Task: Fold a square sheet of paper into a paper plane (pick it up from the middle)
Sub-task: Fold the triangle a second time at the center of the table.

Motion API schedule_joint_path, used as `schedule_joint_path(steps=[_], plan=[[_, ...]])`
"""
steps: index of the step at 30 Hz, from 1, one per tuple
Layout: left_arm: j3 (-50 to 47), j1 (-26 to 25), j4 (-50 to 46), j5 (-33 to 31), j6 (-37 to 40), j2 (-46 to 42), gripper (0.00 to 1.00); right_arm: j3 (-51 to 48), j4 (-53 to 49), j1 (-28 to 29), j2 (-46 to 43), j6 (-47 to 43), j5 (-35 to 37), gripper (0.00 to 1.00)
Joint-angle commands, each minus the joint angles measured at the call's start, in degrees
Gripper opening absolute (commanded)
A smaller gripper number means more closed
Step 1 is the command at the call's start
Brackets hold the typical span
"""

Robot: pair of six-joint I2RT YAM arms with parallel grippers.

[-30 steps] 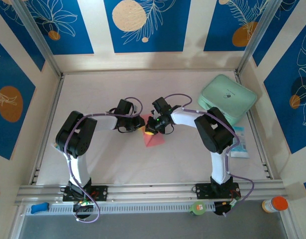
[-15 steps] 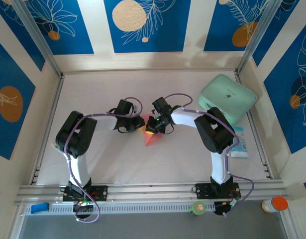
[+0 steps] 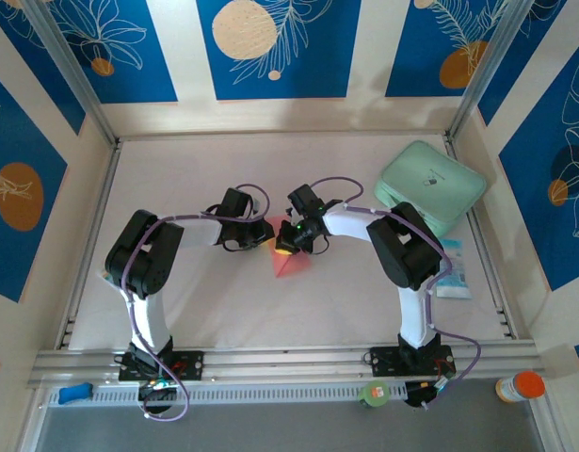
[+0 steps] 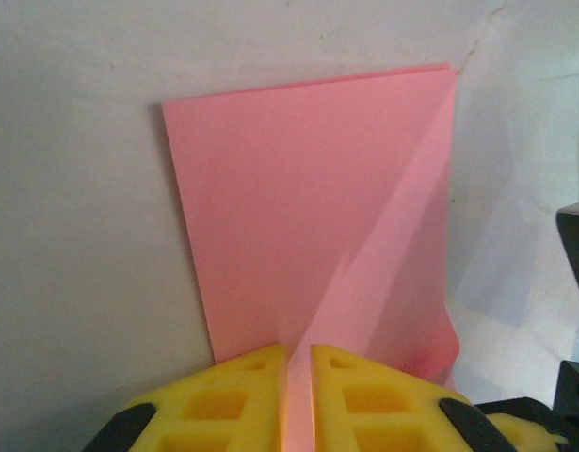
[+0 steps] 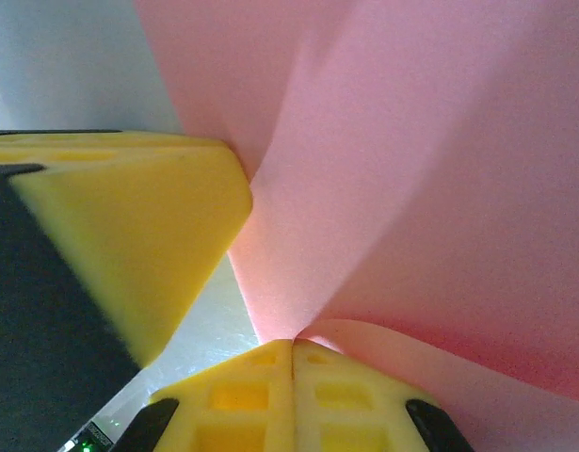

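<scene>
Top external view: two robot hands meet on a half-folded pink sheet at the middle of the surface.
The square sheet of paper (image 3: pixel 291 265), salmon pink and creased into a pointed shape with its tip toward the near edge, lies about midway across the white surface (image 3: pixel 364 297), well apart from the mint-green pad (image 3: pixel 430 186) in the far right corner. The left hand (image 4: pixel 298 356) is slightly open over the sheet, just beside a diagonal crease. The right hand (image 5: pixel 294 347) is pinched tight on a raised flap that curves up from its fingers. This looks like a mid-fold step, with a flap lifted for turning over. The next move likely calls for laying that flap along the centre line and pressing the crease flat while the other hand pins the sheet.
</scene>
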Motion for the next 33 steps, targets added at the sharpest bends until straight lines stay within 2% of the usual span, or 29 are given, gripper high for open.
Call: schedule_joint_path(steps=[1, 28, 33], plan=[[-0.81, 0.51, -0.9, 0.63, -0.03, 0.24, 0.16, 0.42, -1.87, 0.52, 1.44, -0.97, -1.14, 0.0], [-0.6, 0.51, -1.39, 0.64, -0.44, -0.5, 0.16, -0.27, -0.81, 0.16, 2.48, -0.36, -1.5, 0.0], [1.77, 0.85, -3.75, 1.35, -0.19, -2.07, 0.22, -0.16, -1.57, 0.02, 3.0, 0.09, -1.62, 0.0]])
